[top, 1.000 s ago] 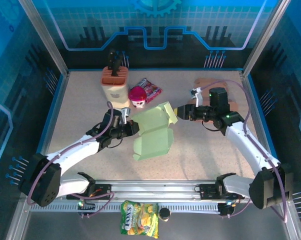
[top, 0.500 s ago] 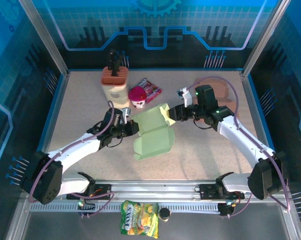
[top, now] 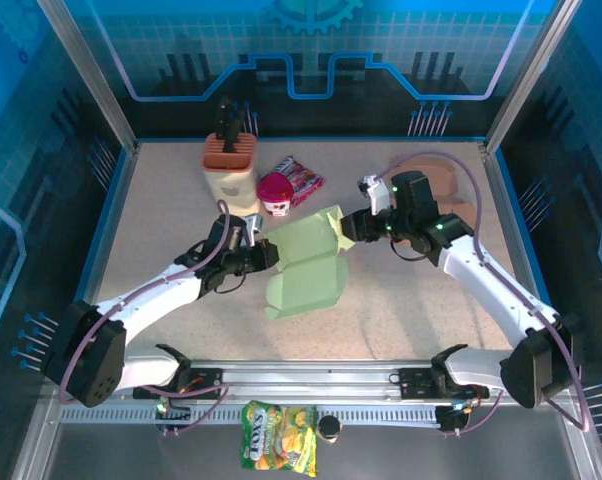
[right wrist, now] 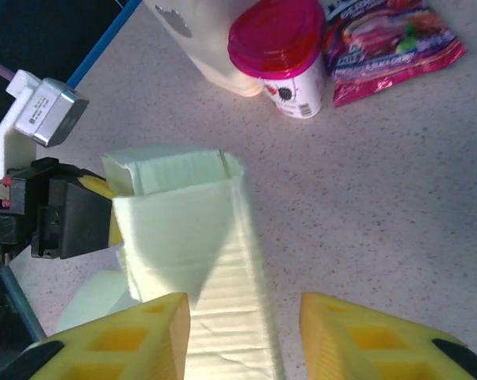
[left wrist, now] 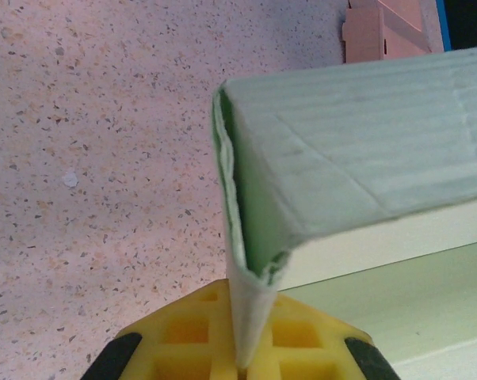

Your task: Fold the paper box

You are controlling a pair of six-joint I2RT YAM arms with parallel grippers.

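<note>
The pale green paper box (top: 306,265) lies mid-surface, partly folded: its lower panel is flat on the surface and its upper end is raised into an open-ended sleeve.

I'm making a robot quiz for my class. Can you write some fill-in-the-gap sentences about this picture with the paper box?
1. The paper box is light ____.
2. The left pincer is ____ tight on the box's wall.
3. The right pincer is ____, with one finger on each side of the box.
4. The little cup beside the snack bag has a ____ lid.

Missing words: green; shut; open; pink.
</note>
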